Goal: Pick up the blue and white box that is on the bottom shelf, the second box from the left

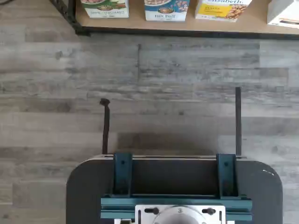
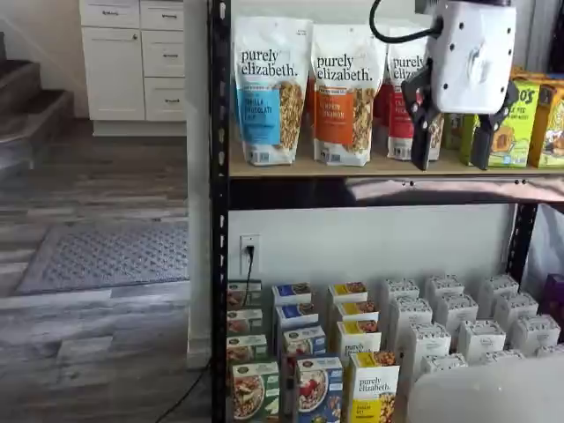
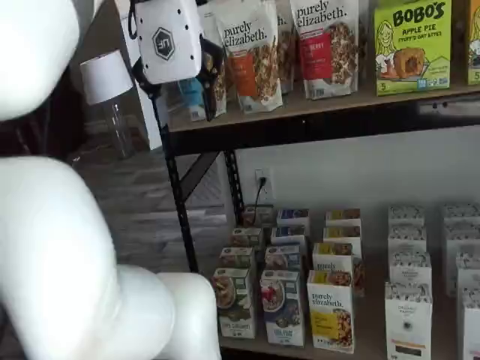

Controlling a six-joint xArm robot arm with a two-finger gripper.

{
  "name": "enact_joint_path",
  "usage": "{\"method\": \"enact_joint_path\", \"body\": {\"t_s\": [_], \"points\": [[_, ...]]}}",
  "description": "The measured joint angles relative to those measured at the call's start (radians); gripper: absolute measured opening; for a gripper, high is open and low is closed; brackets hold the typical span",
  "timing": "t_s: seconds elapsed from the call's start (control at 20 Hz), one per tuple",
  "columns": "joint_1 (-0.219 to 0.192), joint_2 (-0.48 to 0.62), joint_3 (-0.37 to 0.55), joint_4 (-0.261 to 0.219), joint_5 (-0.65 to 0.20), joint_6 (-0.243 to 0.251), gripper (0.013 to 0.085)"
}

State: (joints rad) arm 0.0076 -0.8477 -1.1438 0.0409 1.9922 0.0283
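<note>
The blue and white box point(image 2: 319, 388) stands at the front of the bottom shelf point(image 3: 371, 319), between a green-fronted carton point(image 2: 256, 392) and a yellow-fronted carton point(image 2: 374, 392). It shows in both shelf views point(image 3: 283, 304) and in the wrist view point(image 1: 167, 9). More blue boxes stand in a row behind it. My gripper point(image 2: 451, 157) hangs high up, level with the upper shelf and in front of the granola bags, far above the box. A gap shows between its two black fingers and nothing is in them. It also shows in a shelf view point(image 3: 184, 101).
Granola bags point(image 2: 271, 88) and a green Bobo's box point(image 3: 412, 45) stand on the upper tan board. White cartons point(image 2: 458, 330) fill the bottom shelf's right side. A black rack post point(image 2: 218, 211) stands at the left. A power cord hangs from an outlet point(image 2: 249, 249). Grey wood floor point(image 1: 149, 84) lies in front.
</note>
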Motion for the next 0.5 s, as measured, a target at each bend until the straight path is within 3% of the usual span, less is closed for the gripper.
{"method": "enact_joint_path", "body": {"t_s": [0.15,0.5], "points": [[-0.032,-0.005,0.005,0.036,-0.007,-0.017,0.085],[-0.027,-0.018,0.019,0.028,-0.025,-0.016,0.085]]}}
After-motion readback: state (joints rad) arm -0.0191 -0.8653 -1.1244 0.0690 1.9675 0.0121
